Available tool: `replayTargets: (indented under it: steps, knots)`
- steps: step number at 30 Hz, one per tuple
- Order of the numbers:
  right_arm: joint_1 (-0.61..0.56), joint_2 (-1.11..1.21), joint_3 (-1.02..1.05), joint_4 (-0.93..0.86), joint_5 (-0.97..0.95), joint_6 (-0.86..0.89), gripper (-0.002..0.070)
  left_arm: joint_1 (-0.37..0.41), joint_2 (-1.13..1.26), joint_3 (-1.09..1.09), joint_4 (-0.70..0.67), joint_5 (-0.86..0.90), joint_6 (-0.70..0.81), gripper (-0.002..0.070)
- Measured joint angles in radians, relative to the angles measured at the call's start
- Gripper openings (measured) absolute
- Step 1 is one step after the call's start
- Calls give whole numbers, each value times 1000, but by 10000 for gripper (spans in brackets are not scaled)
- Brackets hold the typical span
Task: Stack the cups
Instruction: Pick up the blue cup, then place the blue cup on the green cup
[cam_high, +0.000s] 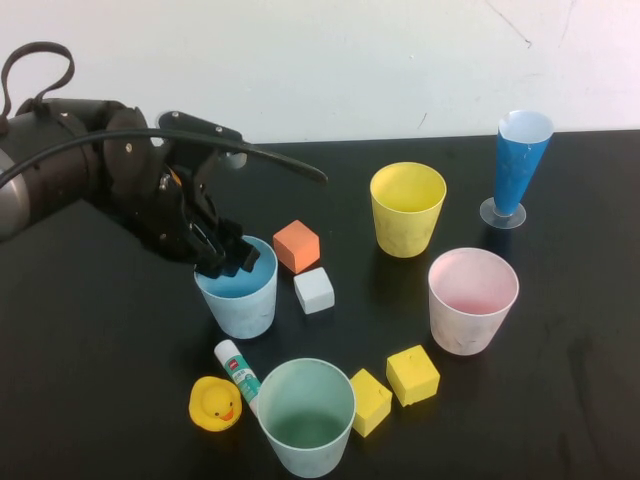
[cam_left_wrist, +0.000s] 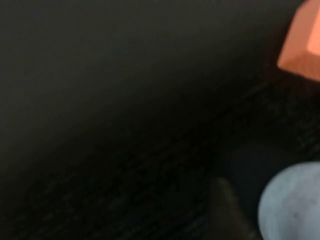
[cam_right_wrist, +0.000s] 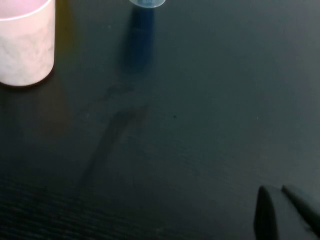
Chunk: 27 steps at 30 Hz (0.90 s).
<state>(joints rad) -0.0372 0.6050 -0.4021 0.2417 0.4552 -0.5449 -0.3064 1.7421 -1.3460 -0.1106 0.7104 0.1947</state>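
Four cups stand apart on the black tabletop (cam_high: 90, 400) in the high view. The light blue cup (cam_high: 238, 290) sits left of centre, and the left gripper (cam_high: 228, 258) reaches down over its rim, fingertips at the cup's mouth; whether they are spread or pinching the rim cannot be told from here. The pale green cup (cam_high: 306, 415) stands at the near edge, the yellow cup (cam_high: 407, 208) toward the far edge, the pink cup (cam_high: 472, 300) toward the right edge. An orange block (cam_high: 296, 245) and a white block (cam_high: 314, 290) lie just beside the light blue cup, on its right. Two yellow blocks (cam_high: 412, 374) lie between the green and pink cups. A rubber duck (cam_high: 216, 404) and a glue stick (cam_high: 238, 371) lie near the green cup's left. A blue cone (cam_high: 520, 165) stands near the far right corner.

Left wrist view: blurred, it shows dark tabletop, the orange block (cam_left_wrist: 304, 45) and a pale blue rounded shape, likely the light blue cup (cam_left_wrist: 292, 202).

Right wrist view: the right gripper (cam_right_wrist: 286, 212) hangs low over bare tabletop, fingers pressed together, holding nothing. The pink cup (cam_right_wrist: 25, 42) and the cone's base (cam_right_wrist: 147, 3) stand well apart from it.
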Motion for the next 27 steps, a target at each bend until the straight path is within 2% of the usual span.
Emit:
replayTargets:
  steps: [3,4,7,14,19,23,27]
  knots:
    - [0,0,0,4,0,0,-3,0,0,0,-13,43,9,146]
    - [0,0,0,6,0,0,-3,0,0,0,-17,51,17,98]
    - [0,0,0,15,0,0,-3,0,-4,-3,-24,70,29,35]
    - [0,0,0,27,0,0,-3,0,-90,-86,-91,149,33,20]
    - [0,0,0,29,0,0,-3,-21,-224,-131,-191,317,106,20]
    - [0,0,0,31,-4,0,-3,-98,-302,-131,-212,461,130,20]
    - [0,0,0,31,-15,0,-3,-211,-335,-131,-178,507,130,20]
